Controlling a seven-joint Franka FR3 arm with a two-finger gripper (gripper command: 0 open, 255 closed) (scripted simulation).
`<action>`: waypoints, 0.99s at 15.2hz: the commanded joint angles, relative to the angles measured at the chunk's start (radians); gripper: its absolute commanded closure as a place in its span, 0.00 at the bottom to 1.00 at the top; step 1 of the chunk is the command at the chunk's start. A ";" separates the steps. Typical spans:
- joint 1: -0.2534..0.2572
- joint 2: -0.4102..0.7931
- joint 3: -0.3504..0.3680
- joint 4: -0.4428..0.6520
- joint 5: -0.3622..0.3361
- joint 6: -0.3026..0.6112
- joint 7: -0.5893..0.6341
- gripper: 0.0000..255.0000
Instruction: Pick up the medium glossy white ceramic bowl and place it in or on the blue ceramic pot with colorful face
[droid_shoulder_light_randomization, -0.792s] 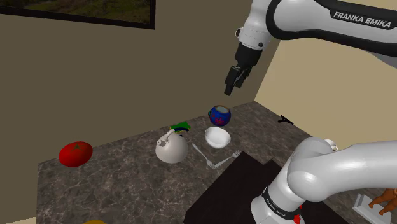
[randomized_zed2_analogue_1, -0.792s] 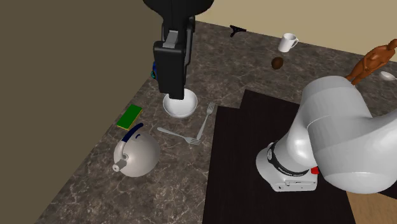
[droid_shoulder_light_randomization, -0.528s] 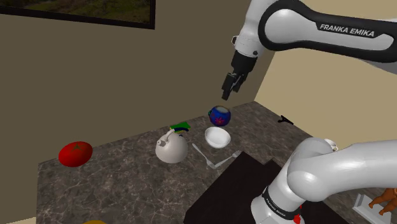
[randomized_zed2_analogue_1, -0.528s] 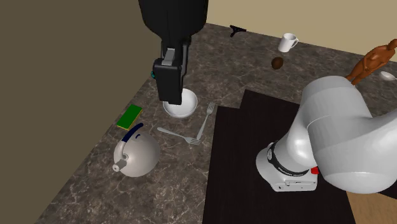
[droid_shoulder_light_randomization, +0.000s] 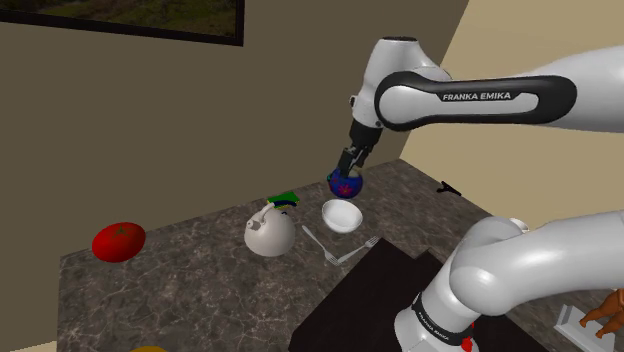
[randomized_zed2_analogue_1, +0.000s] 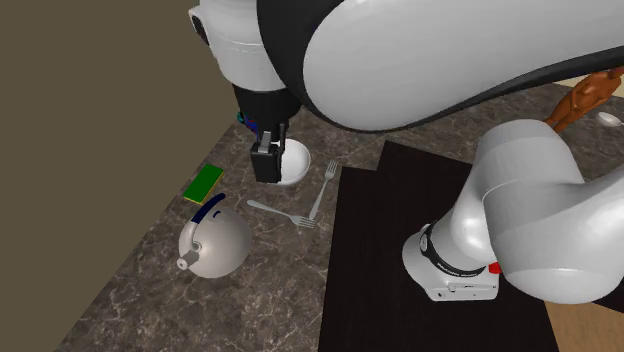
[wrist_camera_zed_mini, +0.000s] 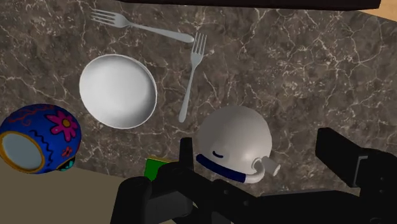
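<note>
Gripper (droid_shoulder_light_randomization: 348, 163) released: fingers standing apart, nothing clasped between them. Positioned above worktop (droid_shoulder_light_randomization: 190, 275), seen against top of blue pot (droid_shoulder_light_randomization: 346, 185) in shoulder view. White bowl (droid_shoulder_light_randomization: 341, 216) upright on worktop, below gripper and off to one side, untouched, empty, just beside blue pot without contact. Two forks (wrist_camera_zed_mini: 189, 76) flat on worktop just past bowl. Pale kettle (wrist_camera_zed_mini: 234, 137) with blue handle in line below gripper in wrist view.
</note>
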 joint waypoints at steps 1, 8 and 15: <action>-0.009 0.038 -0.002 -0.036 -0.016 0.073 0.002 0.00; -0.062 0.230 -0.022 -0.116 -0.097 0.335 0.007 0.00; -0.136 0.495 -0.035 -0.118 -0.226 0.593 0.057 0.00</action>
